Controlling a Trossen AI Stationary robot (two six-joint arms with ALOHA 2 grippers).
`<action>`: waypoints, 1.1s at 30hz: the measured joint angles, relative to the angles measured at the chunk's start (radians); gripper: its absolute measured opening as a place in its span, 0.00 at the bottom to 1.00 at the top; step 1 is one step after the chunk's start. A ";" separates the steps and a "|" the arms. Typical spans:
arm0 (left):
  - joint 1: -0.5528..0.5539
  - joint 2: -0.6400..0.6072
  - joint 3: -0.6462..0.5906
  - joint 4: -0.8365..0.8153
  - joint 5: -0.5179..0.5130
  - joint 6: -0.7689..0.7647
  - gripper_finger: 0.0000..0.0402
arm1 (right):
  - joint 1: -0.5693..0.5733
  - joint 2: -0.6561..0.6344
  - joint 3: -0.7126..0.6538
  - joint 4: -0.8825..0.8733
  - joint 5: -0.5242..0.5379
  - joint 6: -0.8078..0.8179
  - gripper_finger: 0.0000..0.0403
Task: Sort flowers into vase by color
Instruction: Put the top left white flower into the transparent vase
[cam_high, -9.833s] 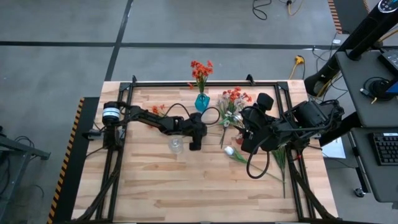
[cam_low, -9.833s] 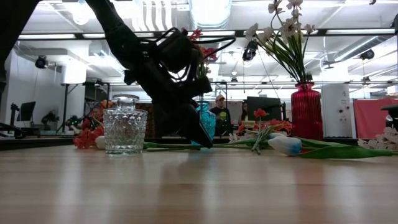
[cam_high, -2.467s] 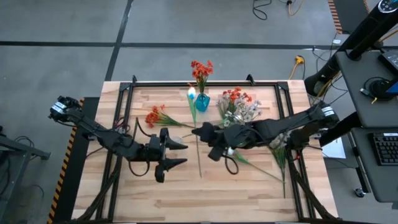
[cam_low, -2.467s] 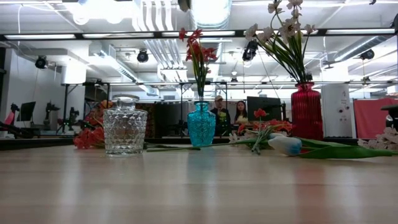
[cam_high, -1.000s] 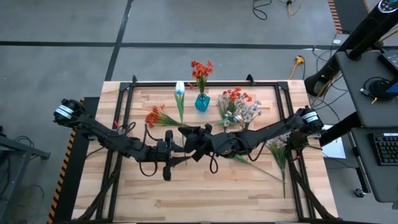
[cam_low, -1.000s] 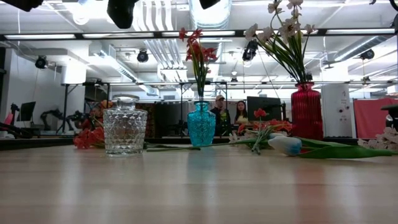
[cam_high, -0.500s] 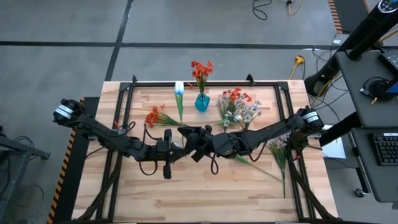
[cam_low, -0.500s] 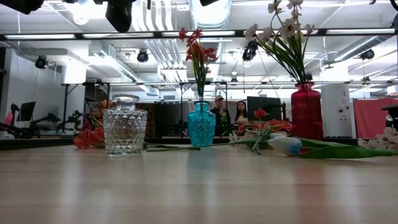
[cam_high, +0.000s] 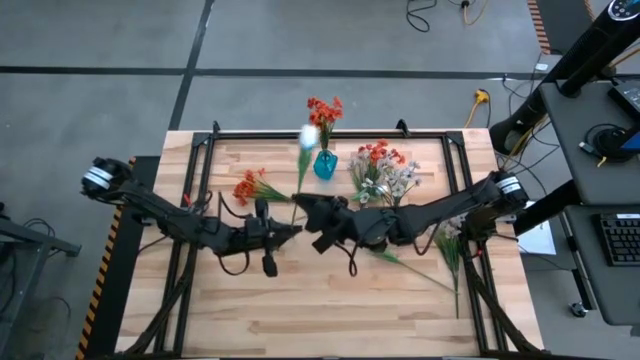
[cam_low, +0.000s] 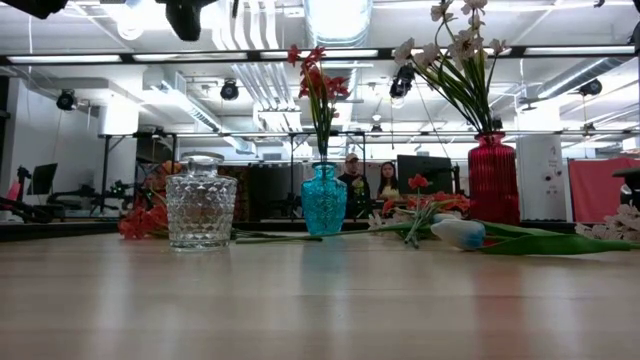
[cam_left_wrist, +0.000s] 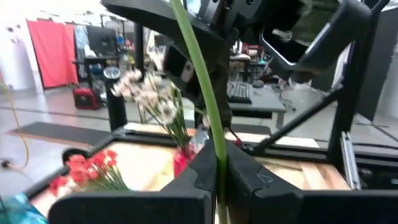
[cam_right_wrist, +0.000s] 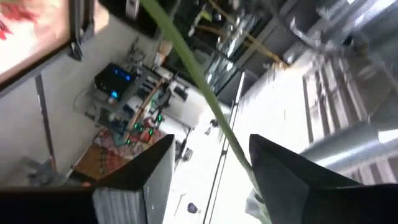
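A white tulip (cam_high: 308, 137) on its long green stem is clamped tight in the left hand (cam_high: 296, 229), held up over the counter (cam_high: 330, 310) beside the blue vase (cam_high: 325, 164). The right hand (cam_high: 305, 207) is spread apart around the stem.

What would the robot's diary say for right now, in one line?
step: handover of white tulip | left gripper: shut on stem | right gripper: fingers open, stem between them | both raised over table
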 joint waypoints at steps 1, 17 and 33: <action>0.003 -0.012 0.000 -0.001 -0.001 0.014 0.00 | 0.000 -0.011 0.000 0.002 0.016 0.003 0.50; 0.132 -0.055 -0.001 -0.014 -0.086 0.054 0.00 | 0.003 -0.160 0.001 0.063 -0.009 0.119 0.50; 0.172 -0.092 -0.001 0.064 -0.105 0.099 0.00 | 0.009 -0.261 0.002 0.030 0.091 1.012 0.50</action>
